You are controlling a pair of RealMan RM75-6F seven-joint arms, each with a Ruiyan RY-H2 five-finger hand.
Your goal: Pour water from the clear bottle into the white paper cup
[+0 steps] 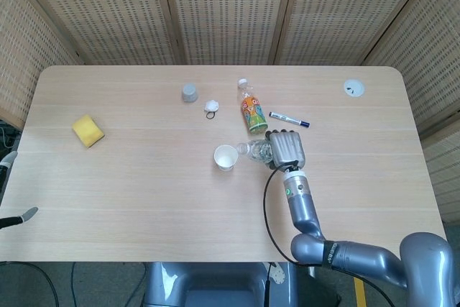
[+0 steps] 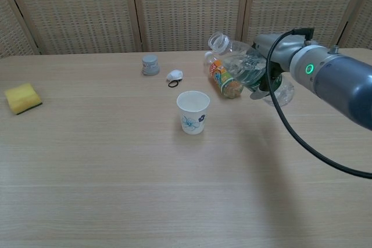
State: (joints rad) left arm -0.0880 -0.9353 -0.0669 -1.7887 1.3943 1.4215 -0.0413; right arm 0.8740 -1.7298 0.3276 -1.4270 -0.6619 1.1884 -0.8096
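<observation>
The white paper cup [image 1: 226,157] [image 2: 193,112] stands upright near the table's middle. My right hand [image 1: 284,147] [image 2: 266,62] grips the clear bottle [image 1: 256,151] [image 2: 244,71] around its body, above the table. The bottle is uncapped and tilted steeply to the left, its open mouth up and to the right of the cup's rim. Water shows inside the bottle; no stream is visible. My left hand [image 1: 16,217] shows only as fingertips at the left edge of the head view, off the table.
An orange-labelled bottle [image 1: 251,109] [image 2: 224,76] lies behind the cup, a marker [image 1: 288,118] to its right. A grey cap [image 1: 190,93] [image 2: 150,65], a small white cap with a ring [image 1: 211,108] and a yellow sponge [image 1: 88,131] [image 2: 22,97] lie further left.
</observation>
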